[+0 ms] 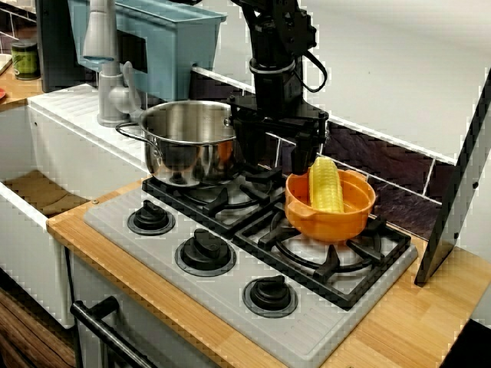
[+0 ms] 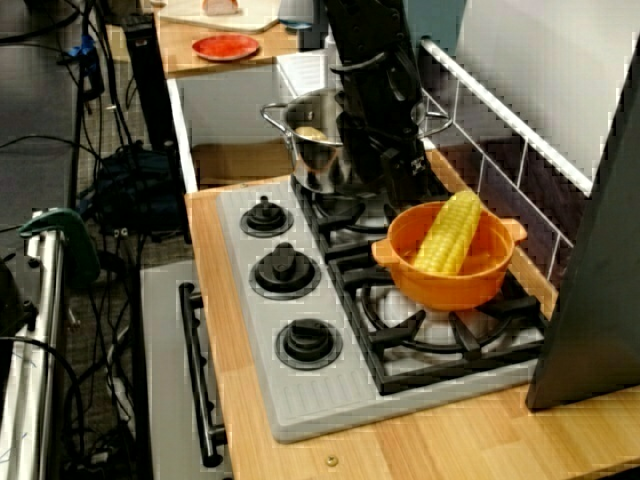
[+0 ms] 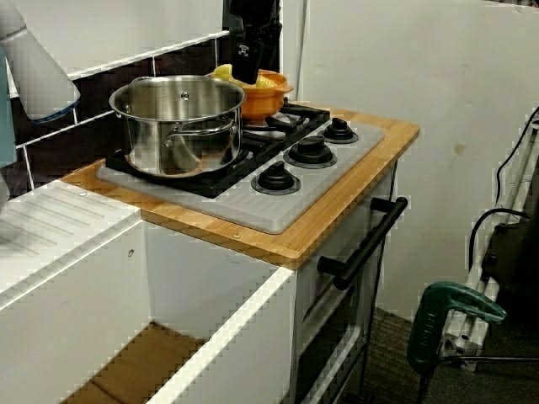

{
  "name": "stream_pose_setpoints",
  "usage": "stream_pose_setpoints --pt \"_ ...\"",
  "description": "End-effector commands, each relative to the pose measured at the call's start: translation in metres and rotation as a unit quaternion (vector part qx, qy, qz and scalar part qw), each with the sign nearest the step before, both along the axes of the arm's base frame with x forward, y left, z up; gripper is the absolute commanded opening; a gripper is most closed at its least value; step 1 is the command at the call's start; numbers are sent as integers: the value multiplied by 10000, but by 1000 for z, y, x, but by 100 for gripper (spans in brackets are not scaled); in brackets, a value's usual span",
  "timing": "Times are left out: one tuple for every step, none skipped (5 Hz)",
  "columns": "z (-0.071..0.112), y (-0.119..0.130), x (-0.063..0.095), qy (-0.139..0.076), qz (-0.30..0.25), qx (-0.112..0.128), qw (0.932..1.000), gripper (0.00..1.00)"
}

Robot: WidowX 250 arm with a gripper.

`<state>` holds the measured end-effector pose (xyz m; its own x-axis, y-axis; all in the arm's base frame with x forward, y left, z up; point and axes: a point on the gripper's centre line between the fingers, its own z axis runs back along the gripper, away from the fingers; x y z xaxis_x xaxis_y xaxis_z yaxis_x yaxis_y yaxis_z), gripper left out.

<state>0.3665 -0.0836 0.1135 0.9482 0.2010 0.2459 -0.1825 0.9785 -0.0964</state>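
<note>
1. Seen from the knob side, the hob (image 1: 230, 295) lies on the desk (image 1: 399, 322), with three knobs (image 1: 205, 253) in a row along its front edge.
2. The pot (image 1: 190, 142) stands on the left grate, towards the back.
3. The bowl (image 1: 330, 218) stands on the right grate, apart from the pot.
4. The corn cob (image 1: 325, 185) leans upright in the bowl, its upper end above the rim.
5. The pincer (image 1: 278, 157) hangs between pot and bowl, near both, at the back of the hob.
6. The sink (image 1: 38, 192) lies left of the desk and lower.
7. The faucet (image 1: 103, 69) stands behind the sink, left of the pot.
8. A board (image 1: 460, 176) stands tilted at the desk's right end.
9. The oven handle (image 1: 100, 314) runs below the desk's front edge.
</note>
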Motion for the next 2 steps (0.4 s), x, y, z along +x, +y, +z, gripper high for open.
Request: stream_pose_setpoints --pt "5 4 -4 -210 250 -110 9994 100" --pt "1 2 0 -204 374 -158 9990 100"
